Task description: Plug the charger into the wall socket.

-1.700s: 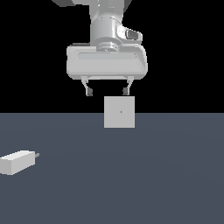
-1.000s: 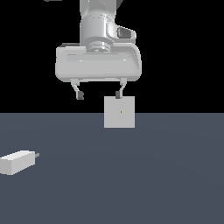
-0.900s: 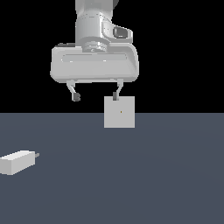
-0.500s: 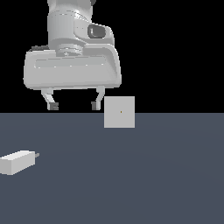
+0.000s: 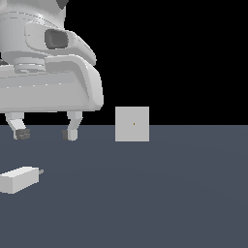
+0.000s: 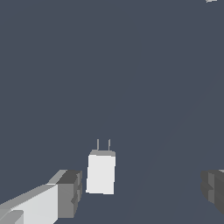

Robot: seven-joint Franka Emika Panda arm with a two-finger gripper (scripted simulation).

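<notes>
I've got the grey two-finger gripper (image 5: 44, 133) wide open, holding nothing. The small white rectangular charger block (image 5: 18, 179) lies flat on the dark floor below it, toward the exterior view's left, prongs toward the flat light-grey square wall socket plate (image 5: 131, 124).

The arm ends in a glossy white, rounded wrist housing with a dark oval inset near its top and a wide, smooth-edged hand block beneath, from which the gripper (image 5: 45, 133) extends two short white fingers (image 5: 72, 127) tipped with dark grey, blocky pads (image 6: 70, 193).
</notes>
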